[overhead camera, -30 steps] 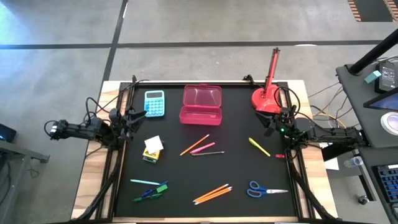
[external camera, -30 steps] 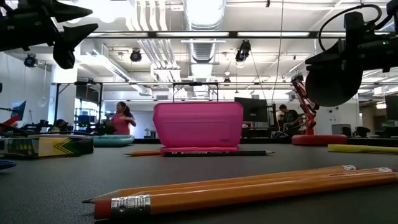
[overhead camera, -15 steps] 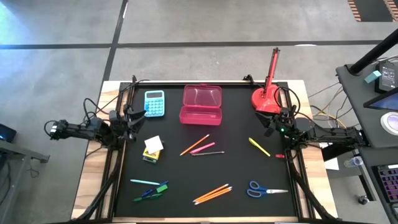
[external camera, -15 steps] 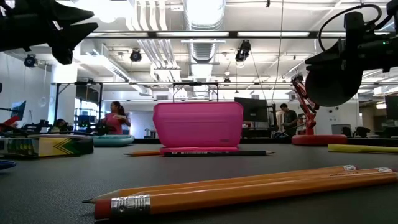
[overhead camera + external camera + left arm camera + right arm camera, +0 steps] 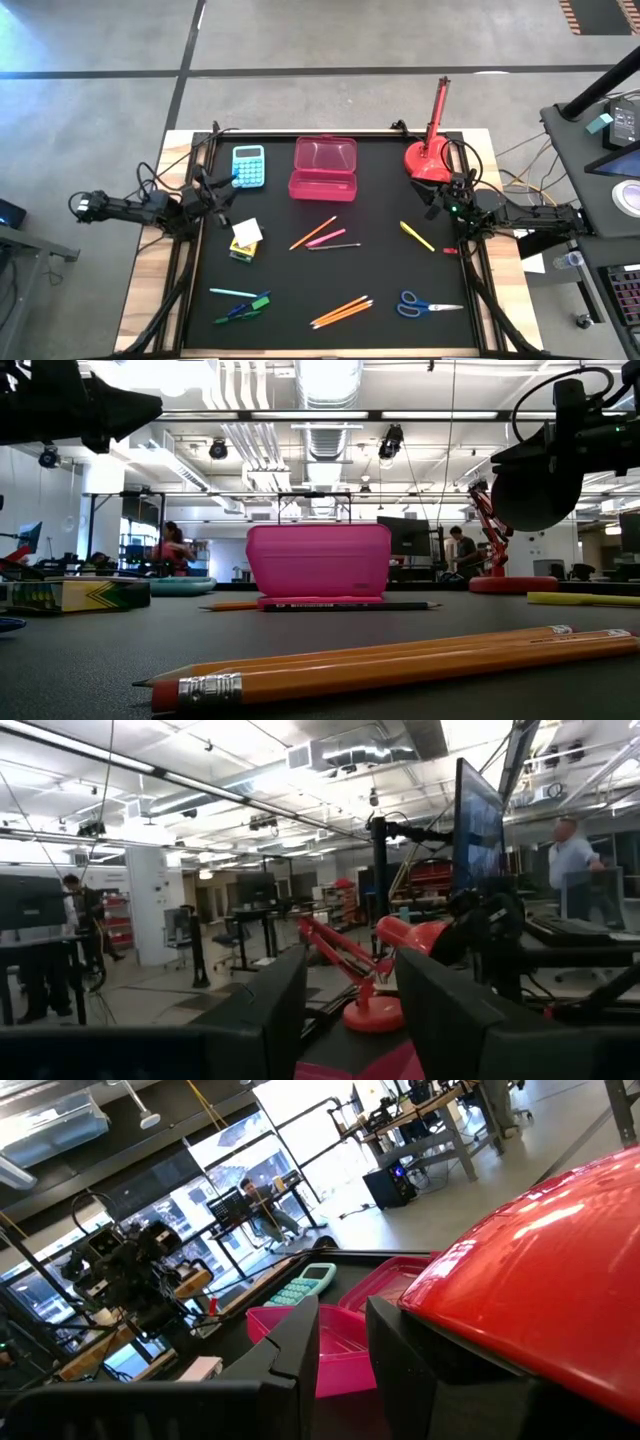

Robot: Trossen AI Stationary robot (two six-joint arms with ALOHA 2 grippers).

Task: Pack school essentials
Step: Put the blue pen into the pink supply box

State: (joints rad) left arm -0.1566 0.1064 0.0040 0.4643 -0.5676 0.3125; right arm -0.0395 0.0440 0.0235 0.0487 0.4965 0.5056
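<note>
Lying open, pink case [image 5: 323,167] holds nothing — both end effectors [image 5: 212,188] [image 5: 441,196] parted, empty.

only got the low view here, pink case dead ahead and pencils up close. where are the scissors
Observer: The blue-handled scissors lie at the table's near right corner, right of the orange pencils.
Operator: is the pink case open
Observer: Yes; from above, the pink case lies open, with nothing visible in it.
Operator: where are the arms
Observer: The left gripper hangs open at the table's left edge, beside the calculator. The right gripper waits open at the right edge, by the red lamp.
Operator: either holding anything
Observer: No, both wrist views show bare gaps between the fingers.
</note>
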